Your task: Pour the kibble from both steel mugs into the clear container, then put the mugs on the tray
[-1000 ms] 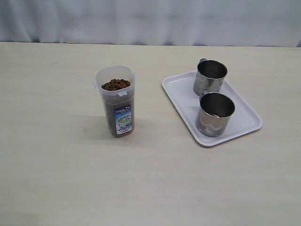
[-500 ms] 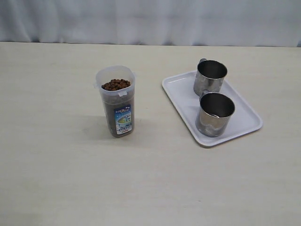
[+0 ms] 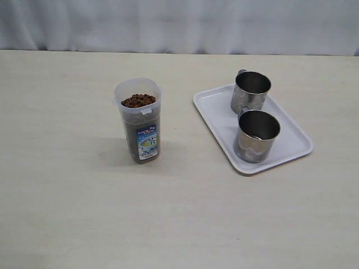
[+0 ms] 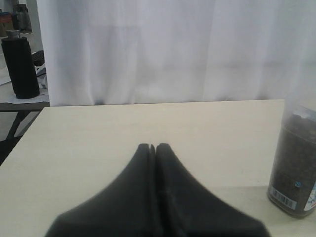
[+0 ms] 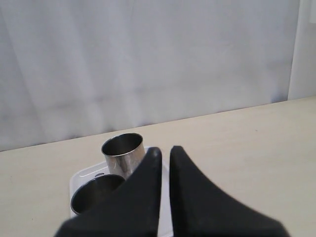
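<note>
The clear container (image 3: 139, 120) stands upright left of centre, filled with kibble (image 3: 138, 100) almost to its rim. Both steel mugs stand upright on the white tray (image 3: 214, 115) at the right: the far mug (image 3: 251, 92) and the near mug (image 3: 256, 135), each looking empty. Neither gripper shows in the exterior view. My left gripper (image 4: 152, 146) is shut with nothing in it, and the container (image 4: 296, 163) stands off to one side ahead of it. My right gripper (image 5: 165, 149) has a narrow gap between its fingers and holds nothing; the mugs (image 5: 123, 150) (image 5: 94, 195) lie beyond it, untouched.
A pale wooden table (image 3: 67, 196) carries everything, with a white curtain (image 3: 179, 22) along its far edge. A black cylinder (image 4: 19, 66) stands on another surface beyond the table's corner in the left wrist view.
</note>
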You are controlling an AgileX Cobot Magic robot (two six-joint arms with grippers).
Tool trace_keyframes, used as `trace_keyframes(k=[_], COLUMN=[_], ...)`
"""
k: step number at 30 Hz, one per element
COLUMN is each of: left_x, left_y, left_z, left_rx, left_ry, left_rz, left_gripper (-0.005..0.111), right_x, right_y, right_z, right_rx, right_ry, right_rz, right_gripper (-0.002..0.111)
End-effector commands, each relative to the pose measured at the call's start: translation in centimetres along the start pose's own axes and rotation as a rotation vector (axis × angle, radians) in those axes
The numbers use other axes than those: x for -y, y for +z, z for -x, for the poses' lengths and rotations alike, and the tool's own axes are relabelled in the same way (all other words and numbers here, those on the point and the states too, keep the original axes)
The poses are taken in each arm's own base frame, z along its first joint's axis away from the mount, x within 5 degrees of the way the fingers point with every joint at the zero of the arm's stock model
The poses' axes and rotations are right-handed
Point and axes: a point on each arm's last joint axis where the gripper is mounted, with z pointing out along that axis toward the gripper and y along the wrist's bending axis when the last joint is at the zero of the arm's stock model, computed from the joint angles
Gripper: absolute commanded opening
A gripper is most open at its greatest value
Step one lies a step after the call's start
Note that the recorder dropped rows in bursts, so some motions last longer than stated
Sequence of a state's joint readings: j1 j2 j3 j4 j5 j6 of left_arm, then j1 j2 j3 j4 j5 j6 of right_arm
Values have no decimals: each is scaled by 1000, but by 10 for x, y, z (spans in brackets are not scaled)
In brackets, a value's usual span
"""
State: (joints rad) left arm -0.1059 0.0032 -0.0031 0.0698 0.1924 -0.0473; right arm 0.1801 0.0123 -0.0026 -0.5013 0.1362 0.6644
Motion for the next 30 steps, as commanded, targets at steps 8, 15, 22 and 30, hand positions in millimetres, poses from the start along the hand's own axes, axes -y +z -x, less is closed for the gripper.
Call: trace_keyframes(k=[8,15,22,30], left_x=[0,0,0,0], left_y=[0,0,0,0], left_z=[0,0,0,0], left_rx=[11,5,5,5], left_ry=[-5,4,4,4], left_rz=[-6,-4,-4,-4], left_gripper=[0,0,0,0], right_x=[1,-3,-4,1], right_y=[-1,-2,-2,-2], right_z=[-2,-16,-16,-11], right_rx=[-8,-159,-161,-113], right_ry=[-32,-308,-278,-209], right_rz=[-13,69,78,-29], right_gripper=[4,4,4,4])
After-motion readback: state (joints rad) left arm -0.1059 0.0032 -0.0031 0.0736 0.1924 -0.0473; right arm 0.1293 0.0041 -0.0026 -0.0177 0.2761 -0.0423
